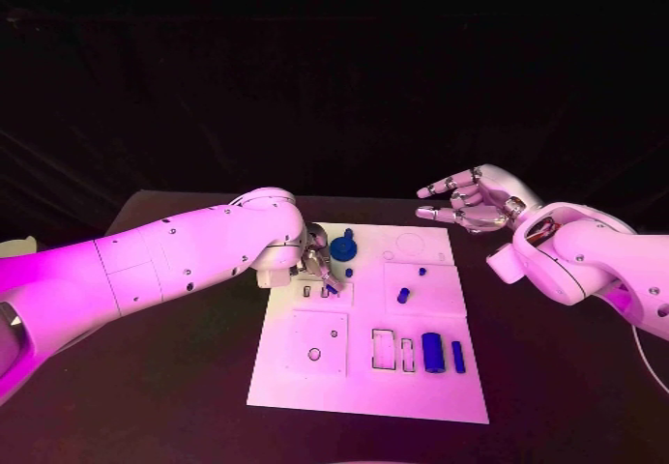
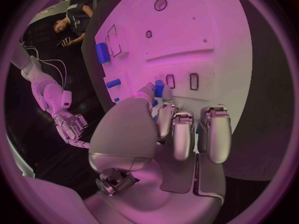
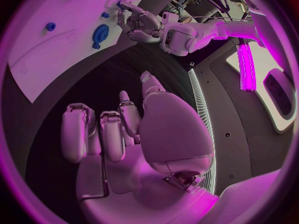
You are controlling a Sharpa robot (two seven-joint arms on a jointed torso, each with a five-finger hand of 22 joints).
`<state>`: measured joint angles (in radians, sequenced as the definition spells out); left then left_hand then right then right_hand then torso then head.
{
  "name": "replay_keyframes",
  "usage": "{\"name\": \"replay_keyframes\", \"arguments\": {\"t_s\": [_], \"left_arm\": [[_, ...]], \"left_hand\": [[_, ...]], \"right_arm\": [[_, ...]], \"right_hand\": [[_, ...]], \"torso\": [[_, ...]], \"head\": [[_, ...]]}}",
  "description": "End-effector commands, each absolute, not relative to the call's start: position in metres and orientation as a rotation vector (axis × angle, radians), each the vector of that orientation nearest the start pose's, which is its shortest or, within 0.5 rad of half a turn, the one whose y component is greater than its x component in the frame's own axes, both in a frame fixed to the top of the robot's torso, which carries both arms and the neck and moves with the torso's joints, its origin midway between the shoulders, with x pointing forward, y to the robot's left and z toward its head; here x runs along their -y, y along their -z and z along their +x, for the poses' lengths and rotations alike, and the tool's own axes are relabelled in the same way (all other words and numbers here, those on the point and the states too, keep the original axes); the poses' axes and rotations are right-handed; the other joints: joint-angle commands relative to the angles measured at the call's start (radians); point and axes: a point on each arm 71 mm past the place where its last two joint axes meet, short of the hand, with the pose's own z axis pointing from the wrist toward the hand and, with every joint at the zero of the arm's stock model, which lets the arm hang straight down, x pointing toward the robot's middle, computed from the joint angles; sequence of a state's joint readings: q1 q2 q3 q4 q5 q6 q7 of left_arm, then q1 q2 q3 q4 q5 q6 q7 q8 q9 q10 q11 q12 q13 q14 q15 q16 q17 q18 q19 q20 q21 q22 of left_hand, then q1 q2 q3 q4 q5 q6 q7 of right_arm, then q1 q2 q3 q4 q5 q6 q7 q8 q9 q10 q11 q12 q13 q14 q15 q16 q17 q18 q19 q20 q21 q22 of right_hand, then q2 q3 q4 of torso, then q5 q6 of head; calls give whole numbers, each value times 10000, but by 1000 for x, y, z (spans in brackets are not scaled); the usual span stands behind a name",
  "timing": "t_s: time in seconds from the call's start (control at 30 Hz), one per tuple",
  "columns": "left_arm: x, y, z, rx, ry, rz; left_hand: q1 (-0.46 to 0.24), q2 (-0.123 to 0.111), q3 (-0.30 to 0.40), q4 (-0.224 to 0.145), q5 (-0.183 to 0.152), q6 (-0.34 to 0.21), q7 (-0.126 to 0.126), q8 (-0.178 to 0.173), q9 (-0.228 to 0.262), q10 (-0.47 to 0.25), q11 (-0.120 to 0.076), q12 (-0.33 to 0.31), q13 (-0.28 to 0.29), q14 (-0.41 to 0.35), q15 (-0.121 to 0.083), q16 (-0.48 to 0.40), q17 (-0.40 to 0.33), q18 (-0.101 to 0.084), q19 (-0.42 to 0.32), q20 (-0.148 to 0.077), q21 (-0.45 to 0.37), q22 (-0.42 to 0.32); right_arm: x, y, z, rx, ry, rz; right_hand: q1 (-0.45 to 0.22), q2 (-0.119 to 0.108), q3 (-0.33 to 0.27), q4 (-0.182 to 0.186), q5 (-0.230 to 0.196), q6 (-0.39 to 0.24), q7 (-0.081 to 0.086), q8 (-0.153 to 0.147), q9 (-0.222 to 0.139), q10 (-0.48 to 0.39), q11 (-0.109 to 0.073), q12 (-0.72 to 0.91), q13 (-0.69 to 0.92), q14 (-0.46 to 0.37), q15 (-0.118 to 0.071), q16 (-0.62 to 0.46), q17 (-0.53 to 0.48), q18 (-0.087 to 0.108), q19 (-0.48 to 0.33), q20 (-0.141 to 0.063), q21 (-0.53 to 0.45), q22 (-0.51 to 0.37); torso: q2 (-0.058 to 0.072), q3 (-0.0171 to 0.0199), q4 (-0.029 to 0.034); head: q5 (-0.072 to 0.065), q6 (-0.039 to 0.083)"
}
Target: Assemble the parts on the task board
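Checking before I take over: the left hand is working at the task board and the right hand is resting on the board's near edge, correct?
Not quite. The left hand is at the task board, but the head view shows the right hand raised beyond the board's far right corner, holding nothing.

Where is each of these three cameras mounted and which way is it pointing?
Head view: on the robot's head, looking down at the task board; both arms reach in.
Left wrist view: behind the left hand, facing the board, fingers at a small blue part.
Right wrist view: behind the right hand, held off the board.
Shared: board and left hand appear in all three; the blue gear-shaped part in head and right wrist views.
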<state>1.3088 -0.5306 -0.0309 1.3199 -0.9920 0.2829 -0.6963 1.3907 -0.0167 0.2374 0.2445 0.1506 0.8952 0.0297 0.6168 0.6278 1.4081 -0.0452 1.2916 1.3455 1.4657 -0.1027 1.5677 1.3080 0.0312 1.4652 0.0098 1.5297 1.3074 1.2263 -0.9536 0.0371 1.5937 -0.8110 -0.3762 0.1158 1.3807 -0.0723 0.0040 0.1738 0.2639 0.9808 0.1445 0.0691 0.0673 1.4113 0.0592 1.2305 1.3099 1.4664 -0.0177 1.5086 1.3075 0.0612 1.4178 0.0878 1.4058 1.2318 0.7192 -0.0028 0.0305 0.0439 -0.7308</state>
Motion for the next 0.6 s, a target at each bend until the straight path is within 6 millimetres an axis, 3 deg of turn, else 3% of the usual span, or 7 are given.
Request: {"name": "replay_keyframes", "arguments": {"t_s": [0.03, 0.17, 0.33, 0.6], "left_arm": [[-124, 192, 515, -24304, 2902, -1495], [-127, 190, 513, -24139, 3182, -1848], [-134, 187, 509, -23686, 3541, -2381], [-143, 185, 501, -23154, 3887, -2994]], "left_hand": [[129, -124, 1528, -291, 102, 89, -8, 80, 210, -15, 60, 29, -799, 1051, 39, 31, 2628, -129, 711, 41, -12, 1822], [-693, -888, 3507, -466, 75, 117, 11, 230, 583, 43, 98, 16, -783, 1051, 33, 31, 2628, -126, 708, 57, -26, 1818], [-1062, -1057, 4086, -687, 62, 123, 2, 302, 753, 74, 51, 22, -764, 1051, 55, 31, 2628, -119, 699, 46, -45, 1796], [-1342, -1186, 4543, -908, 59, 151, -10, 360, 890, 115, 26, 47, -727, 1051, 45, 31, 2628, -121, 708, 31, -41, 1813]], "right_arm": [[235, 135, 485, -15608, -10769, 3833], [235, 136, 485, -15649, -10782, 3869], [236, 136, 485, -15657, -10809, 3914], [235, 138, 485, -15700, -10839, 3952]], "right_hand": [[-15, 137, -100, 3, 115, 75, -17, 4, 11, -39, -54, -46, 65, 802, -33, -36, 1588, 90, -34, -45, -46, -8], [-41, 137, -126, 14, 195, 76, -17, 3, 11, -38, -54, -45, 60, 801, -34, -43, 1581, 90, -34, -46, -49, -11], [-97, 129, -204, 41, 494, 67, -17, -5, 8, -53, -57, -63, 30, 801, -35, -50, 1576, 92, -36, -47, -63, -24], [-95, 126, -229, 39, 625, 62, -18, -7, 8, -54, -57, -56, 27, 801, -36, -52, 1577, 93, -37, -48, -69, -31]], "torso": [[2, 2, 1], [-1, 14, -1], [-2, 15, 11], [-6, 31, 45]], "head": [[-26, 7], [-19, 9], [-29, 29], [15, 18]]}}
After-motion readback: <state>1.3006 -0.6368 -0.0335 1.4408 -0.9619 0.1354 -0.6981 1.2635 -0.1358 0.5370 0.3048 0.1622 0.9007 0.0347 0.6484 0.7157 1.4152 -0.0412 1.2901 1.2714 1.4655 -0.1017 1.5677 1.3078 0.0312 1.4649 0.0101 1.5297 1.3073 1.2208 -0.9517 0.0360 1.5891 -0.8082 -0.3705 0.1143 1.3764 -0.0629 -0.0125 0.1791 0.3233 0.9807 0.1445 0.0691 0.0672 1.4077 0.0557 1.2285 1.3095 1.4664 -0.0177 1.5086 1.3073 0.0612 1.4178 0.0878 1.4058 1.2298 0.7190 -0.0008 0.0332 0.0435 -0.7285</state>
